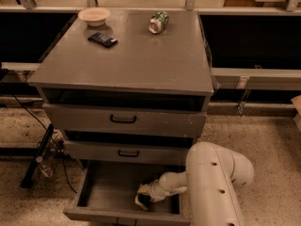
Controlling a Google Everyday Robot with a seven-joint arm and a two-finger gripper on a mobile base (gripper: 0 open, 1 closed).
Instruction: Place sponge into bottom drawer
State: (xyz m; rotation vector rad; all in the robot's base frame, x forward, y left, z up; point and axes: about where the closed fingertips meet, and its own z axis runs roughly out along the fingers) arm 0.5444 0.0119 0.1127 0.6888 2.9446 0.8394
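The bottom drawer (pixel 121 215) is pulled out, a shallow grey tray below two other drawers. Inside it, towards its right side, lies the sponge (pixel 140 203), dark on top with a pale edge, down on the drawer floor. My gripper (pixel 145 195) reaches into the drawer from the right, right over and against the sponge. My white arm (pixel 214 182) bends in front of the cabinet's lower right corner and hides the drawer's right end.
On the grey cabinet top (pixel 131 69) sit a shallow bowl (pixel 94 16), a flat black packet (pixel 102 39) and a can on its side (pixel 158 22). The top drawer (pixel 123 119) and middle drawer (pixel 128 153) stand slightly ajar. Cables and a black stand (pixel 38 155) lie on the floor at left.
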